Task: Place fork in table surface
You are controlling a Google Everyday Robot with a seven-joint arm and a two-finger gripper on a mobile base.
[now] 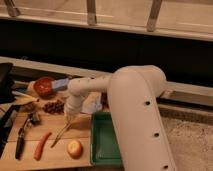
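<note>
The fork point(60, 135) is slim and silvery and slants down to the left from my gripper point(70, 119). Its lower tip lies at or just above the table surface point(47, 124), between the orange carrot point(42, 145) and a round yellow fruit point(75, 148). My gripper points downward above the middle of the tan wooden tabletop, left of the green tray point(105, 144), and is opening at the fork's upper end. The large white arm hides the table's right part.
A black-handled tool point(20, 142) lies at the left. A red bowl point(44, 86), a dark brown cluster point(53, 106) and a blue and white packet point(61, 82) sit behind the gripper. A dark object point(5, 82) stands at the far left edge.
</note>
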